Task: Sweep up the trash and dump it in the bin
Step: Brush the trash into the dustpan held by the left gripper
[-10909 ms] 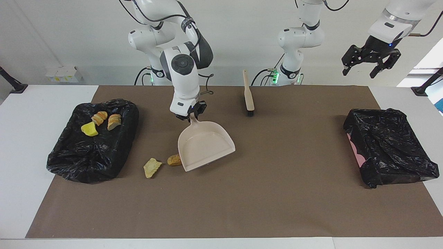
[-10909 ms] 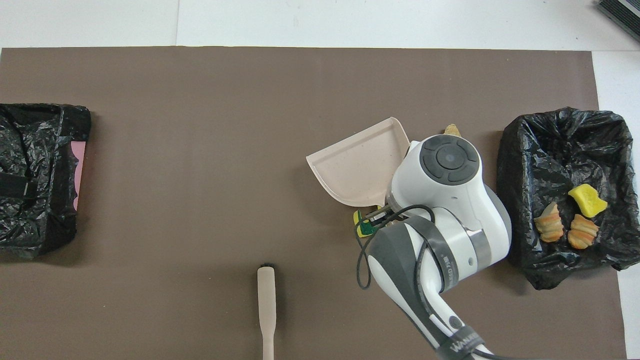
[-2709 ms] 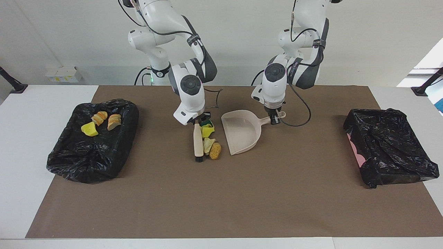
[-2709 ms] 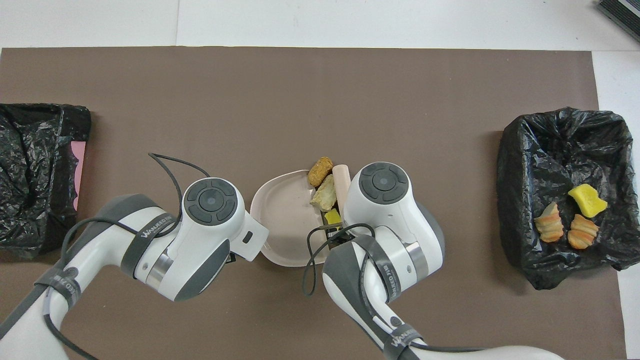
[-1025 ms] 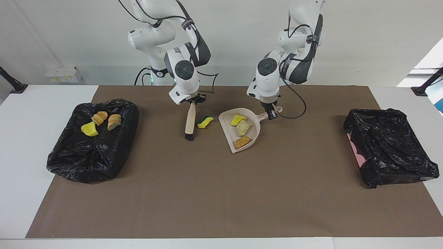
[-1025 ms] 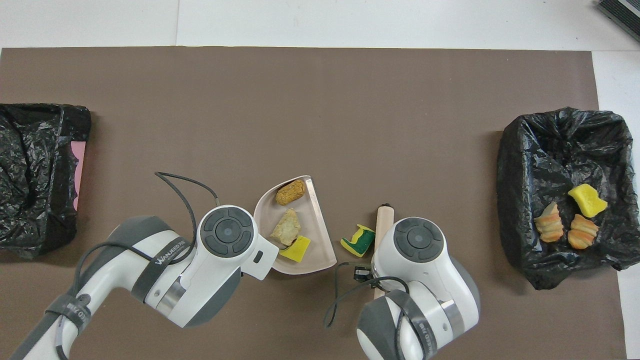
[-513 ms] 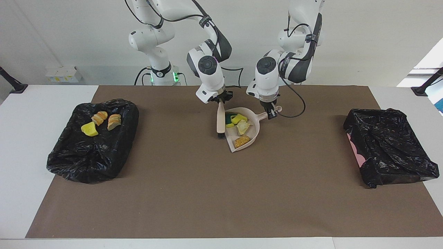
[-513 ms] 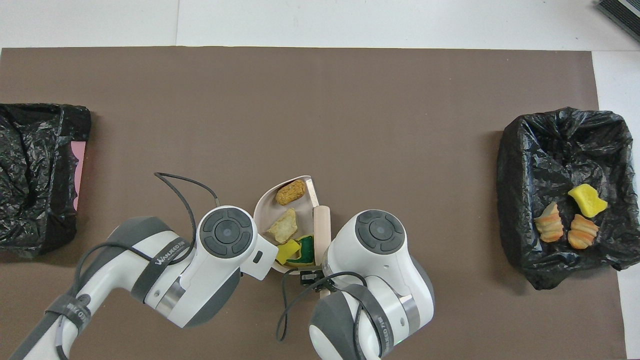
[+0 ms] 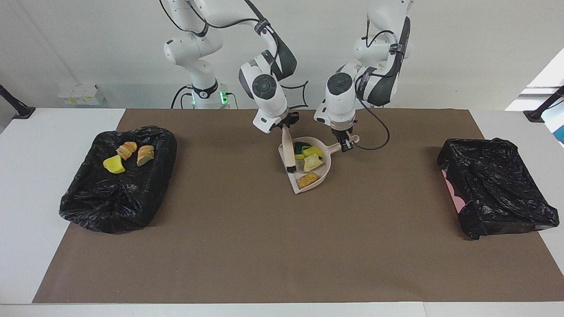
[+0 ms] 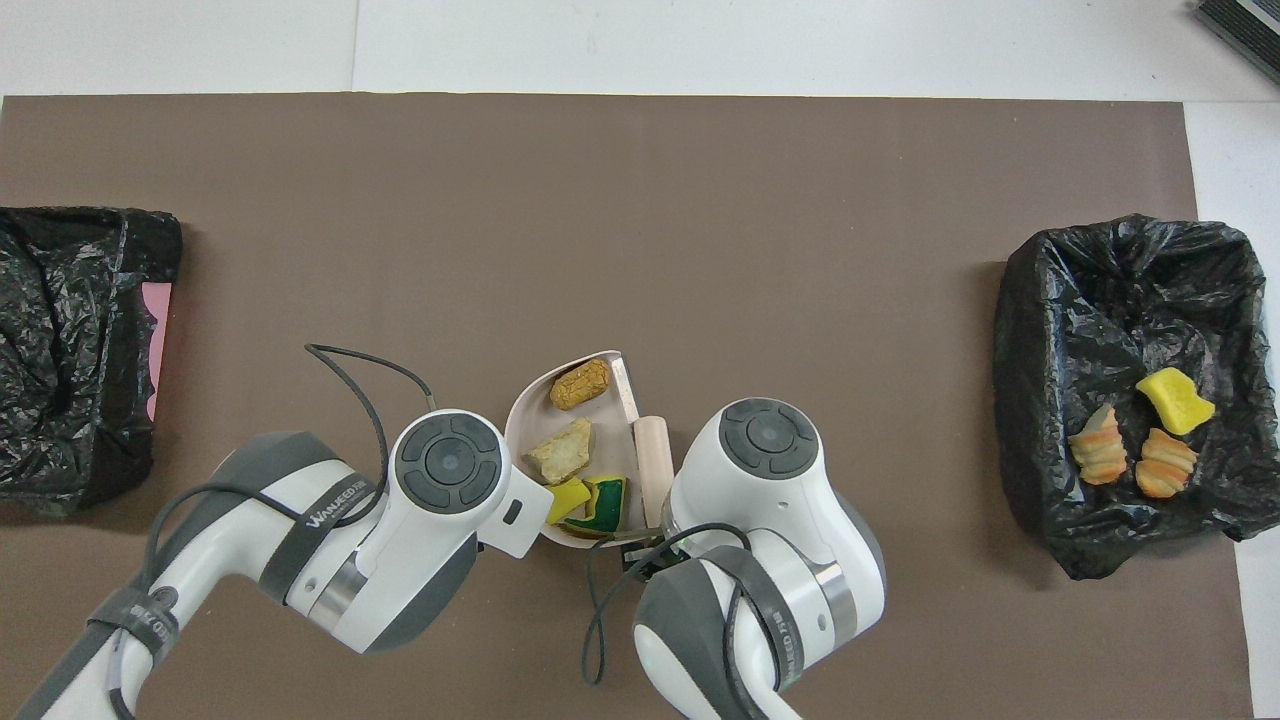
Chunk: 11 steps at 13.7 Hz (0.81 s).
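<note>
- Trash in the facing view: you have four scraps in the dustpan (image 9: 324, 164), mid-counter close to the robots: a green-and-yellow sponge (image 9: 301, 147), a yellow sponge piece (image 9: 313, 151), a pale tan chunk (image 9: 312, 163) and an orange-brown lump (image 9: 308, 179).
- Three more scraps (image 9: 128, 155) lie in the black-lined bin (image 9: 118, 178) toward the right arm's end of the counter.
- Your right claw (image 9: 284, 124) is clamped on the brush (image 9: 288, 152), whose bristle end reaches into the pan beside the sponges.
- Your left claw (image 9: 346, 144) is clamped on the dustpan's handle.
- A second black-bagged bin (image 9: 497, 193) sits toward the left arm's end, well apart from the pan.
- Overhead view: the dustpan (image 10: 612, 465) shows between both wrists; the lump (image 10: 580, 384) lies farthest from the robots, the tan chunk (image 10: 560, 451) next, the two sponges (image 10: 587, 496) nearest.
- The brush (image 10: 652, 462) lies along the pan's open edge.
- Both claws are hidden under the wrists here.
- The bin (image 10: 1125, 390) holds one yellow piece and two orange-striped ones.
</note>
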Each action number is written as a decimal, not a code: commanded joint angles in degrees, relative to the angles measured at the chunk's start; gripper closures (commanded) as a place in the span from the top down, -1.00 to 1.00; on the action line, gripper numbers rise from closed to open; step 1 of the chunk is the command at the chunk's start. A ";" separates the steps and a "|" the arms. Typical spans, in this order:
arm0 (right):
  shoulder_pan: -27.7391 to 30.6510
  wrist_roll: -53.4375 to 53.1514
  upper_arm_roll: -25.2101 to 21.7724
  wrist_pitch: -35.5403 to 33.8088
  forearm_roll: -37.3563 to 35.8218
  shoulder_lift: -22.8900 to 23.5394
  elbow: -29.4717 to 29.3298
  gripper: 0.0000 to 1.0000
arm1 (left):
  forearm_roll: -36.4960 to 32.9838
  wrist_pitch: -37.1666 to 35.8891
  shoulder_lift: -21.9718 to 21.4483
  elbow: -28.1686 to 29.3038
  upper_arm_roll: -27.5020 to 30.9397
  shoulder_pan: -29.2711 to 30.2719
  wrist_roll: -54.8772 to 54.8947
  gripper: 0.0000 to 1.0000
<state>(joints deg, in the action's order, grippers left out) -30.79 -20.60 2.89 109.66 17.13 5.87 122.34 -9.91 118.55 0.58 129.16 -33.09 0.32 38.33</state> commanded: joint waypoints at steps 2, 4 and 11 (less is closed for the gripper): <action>1.44 0.74 0.36 -1.20 -3.94 -1.12 1.06 -1.00 | -1.16 0.46 0.03 -0.22 4.60 0.21 6.65 -1.00; 0.82 -2.33 0.71 -1.29 -5.87 -0.95 0.01 -1.00 | -1.16 0.46 -0.93 -0.74 10.64 -0.14 12.61 -1.00; -11.55 -18.14 0.89 5.64 -4.91 0.54 -2.27 -1.00 | -1.16 0.46 -1.90 -6.71 26.12 0.03 33.26 -1.00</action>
<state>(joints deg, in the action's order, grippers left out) -39.89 -34.84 3.54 112.86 12.74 5.79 120.88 -10.23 118.75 -0.31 123.99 -10.72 0.53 66.10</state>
